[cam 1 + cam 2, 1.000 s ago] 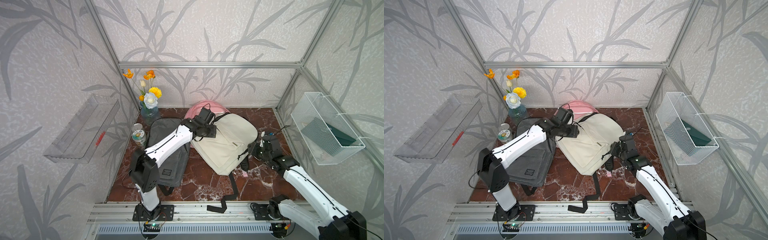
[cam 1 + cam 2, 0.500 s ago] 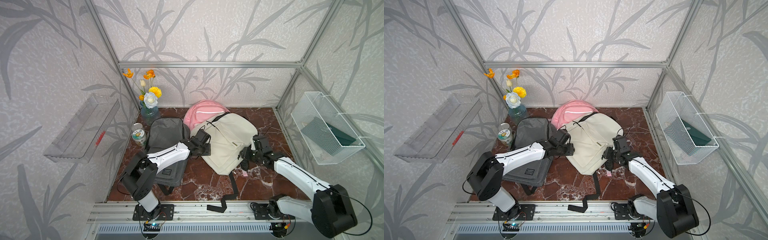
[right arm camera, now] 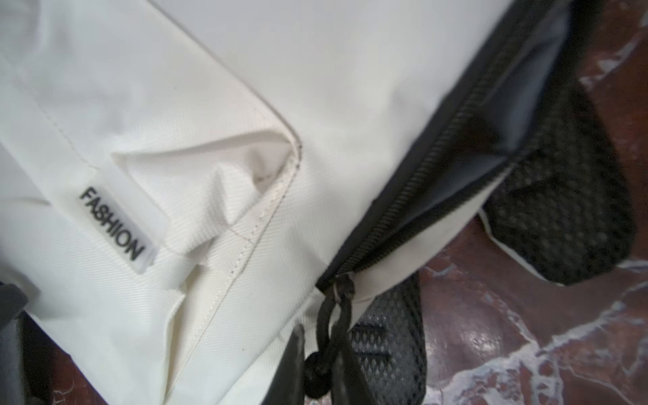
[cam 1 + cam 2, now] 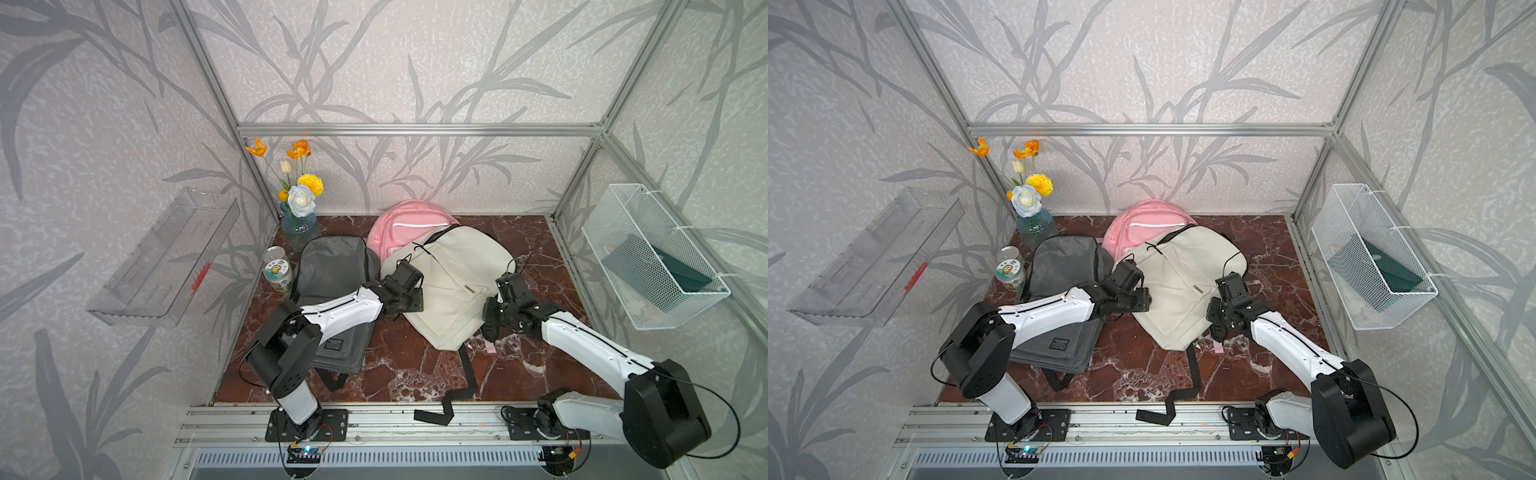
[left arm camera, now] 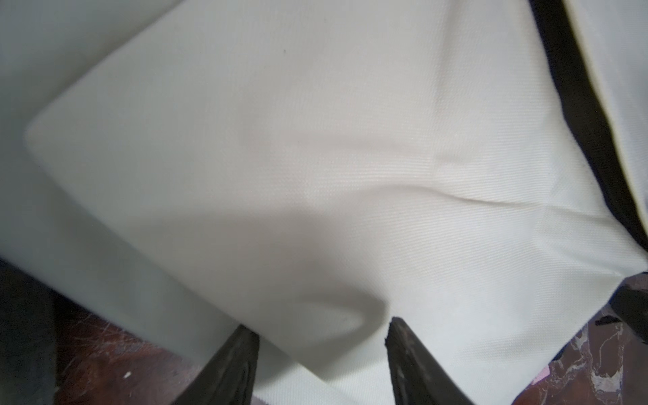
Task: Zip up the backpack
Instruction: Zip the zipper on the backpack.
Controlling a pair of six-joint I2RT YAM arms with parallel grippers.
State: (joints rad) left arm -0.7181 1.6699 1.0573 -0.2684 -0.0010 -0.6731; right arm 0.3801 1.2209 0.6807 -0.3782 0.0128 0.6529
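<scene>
Cream backpack [image 4: 453,291]: flat on the table [image 4: 415,365], beside the grey backpack [image 4: 332,266].
Zipper [image 3: 420,168]: open, on the side away from the grey backpack.
Right fingers [image 3: 294,354]: closed on the zipper pull cord [image 3: 333,326].
Left fingers [image 5: 235,361]: apart, cream fabric bulging between them.

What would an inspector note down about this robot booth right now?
Surface: red marble tabletop, no spills seen.
Job's things: cream backpack lying flat; its zipper gaping, grey lining showing; zipper pull where the teeth meet.
Clutter: grey backpack, pink backpack, can, flower vase; black strap trailing over the front rail.
Grippers: left gripper jaws apart astride cream fabric; right gripper pinching the zipper pull.
Cables: black cable looping out by the front rail.
Surroundings: clear shelf on one wall; wire basket holding a dark green item on the opposite wall.
</scene>
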